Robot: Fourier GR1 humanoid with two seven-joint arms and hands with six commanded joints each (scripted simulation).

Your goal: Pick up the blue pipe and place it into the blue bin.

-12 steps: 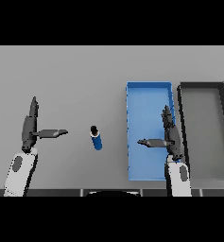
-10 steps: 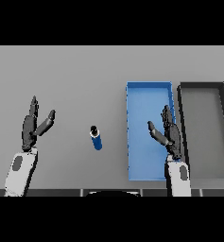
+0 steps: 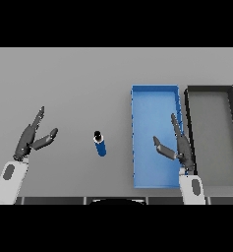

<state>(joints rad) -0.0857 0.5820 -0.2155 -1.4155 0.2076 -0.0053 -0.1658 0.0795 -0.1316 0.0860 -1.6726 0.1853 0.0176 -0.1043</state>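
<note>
The grey table [image 3: 78, 83] fills the view from edge to edge; on its right side stand two long rectangular bins, side by side and nearly touching along their long walls; the dark bin [image 3: 209, 89] is the farther right of the pair, with black walls and a grey floor, and it holds nothing that shows; the blue bin [image 3: 155, 89] sits just to its left, with nothing lying on the part of its floor that shows; the right arm [image 3: 191, 189] comes up from the lower edge over the near right corner of the blue bin, white at the forearm; the left arm [image 3: 9, 179] rises from the lower left corner, well away from both bins; the right hand [image 3: 182, 150] hangs above the right half of the blue bin, its fingers straight and pointing away from the robot along the bin's right wall, its thumb spread out to the left, holding nothing; the left hand [image 3: 30, 139] hovers over bare table at the left, fingers straight and slightly fanned, thumb apart (nothing in it either); the blue pipe [image 3: 100, 144] stands upright on the table between the two hands, nearer the blue bin than the left hand yet clear of its wall, its dark open end facing up; neither hand touches it.
</note>
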